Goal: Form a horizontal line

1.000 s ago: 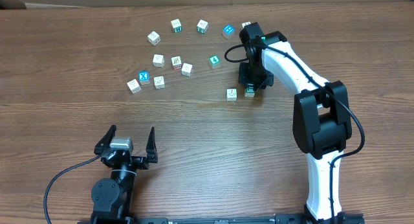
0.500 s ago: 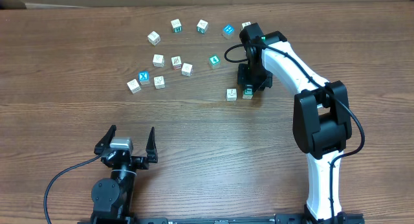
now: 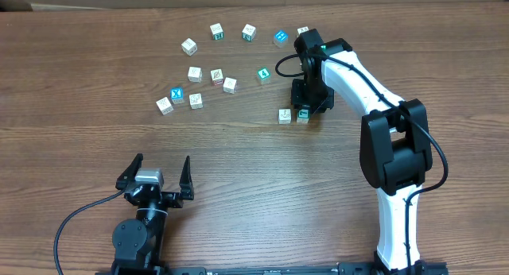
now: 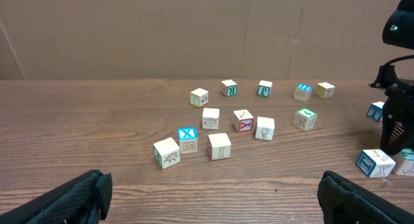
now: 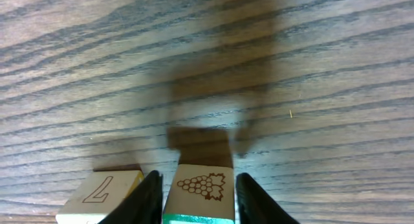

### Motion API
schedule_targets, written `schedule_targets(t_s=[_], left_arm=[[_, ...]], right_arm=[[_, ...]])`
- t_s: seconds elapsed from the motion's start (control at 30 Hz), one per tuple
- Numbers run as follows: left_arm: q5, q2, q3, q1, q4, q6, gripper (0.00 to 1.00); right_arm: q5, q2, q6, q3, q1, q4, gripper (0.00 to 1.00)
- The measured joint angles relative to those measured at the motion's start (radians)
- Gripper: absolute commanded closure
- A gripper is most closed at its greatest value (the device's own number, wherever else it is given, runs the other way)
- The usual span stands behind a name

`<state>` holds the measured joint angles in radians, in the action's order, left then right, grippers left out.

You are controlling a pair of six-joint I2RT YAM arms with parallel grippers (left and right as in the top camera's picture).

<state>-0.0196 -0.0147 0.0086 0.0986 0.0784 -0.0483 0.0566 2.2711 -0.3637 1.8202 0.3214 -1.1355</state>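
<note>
the horizontal line (image 3: 285, 115) is only two letter cubes so far, lying side by side on the wooden worktop (image 3: 238, 187) right of centre and below the scattered cubes. the left one is a whitish cube with a "7" (image 5: 103, 197) on one side. the right one is the grape cube (image 3: 304, 114), teal-green on top with a drawn bunch of grapes on the whitish side facing the wrist camera.

the right end effector (image 3: 306, 108) points down over the grape cube, one finger on each side. in the right wrist view the left finger (image 5: 154, 198) stands in the narrow gap between the two cubes, so they sit just beside each other and are not touching. the other finger (image 5: 249, 201) hugs the far side of the grape cube. i cannot tell whether the fingers press on the cube or stand a hair off it. the cube rests flat on the wood.

the left end effector (image 3: 161, 160) sits near the front edge of the worktop, well apart from everything, with its fingers spread wide and nothing between them.

the loose cubes (image 3: 216, 75) lie farther back and to the left, among them a blue "x" cube (image 4: 187, 134).
</note>
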Motion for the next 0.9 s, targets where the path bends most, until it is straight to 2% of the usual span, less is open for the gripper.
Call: schedule_targets(t_s=[0.17, 0.5, 0.73, 0.9], left_arm=[[0.000, 0.000, 0.000, 0.000, 0.000, 0.000, 0.00], [0.000, 0.000, 0.000, 0.000, 0.000, 0.000, 0.00], [0.000, 0.000, 0.000, 0.000, 0.000, 0.000, 0.01], [0.000, 0.000, 0.000, 0.000, 0.000, 0.000, 0.00]], right_arm=[[0.006, 0.000, -0.002, 0.000, 0.000, 0.000, 0.55], [-0.019, 0.000, -0.002, 0.000, 0.000, 0.119, 0.55], [-0.066, 0.000, -0.034, 0.000, -0.014, 0.148, 0.61], [-0.088, 0.000, -0.061, 0.000, -0.050, 0.119, 0.71]])
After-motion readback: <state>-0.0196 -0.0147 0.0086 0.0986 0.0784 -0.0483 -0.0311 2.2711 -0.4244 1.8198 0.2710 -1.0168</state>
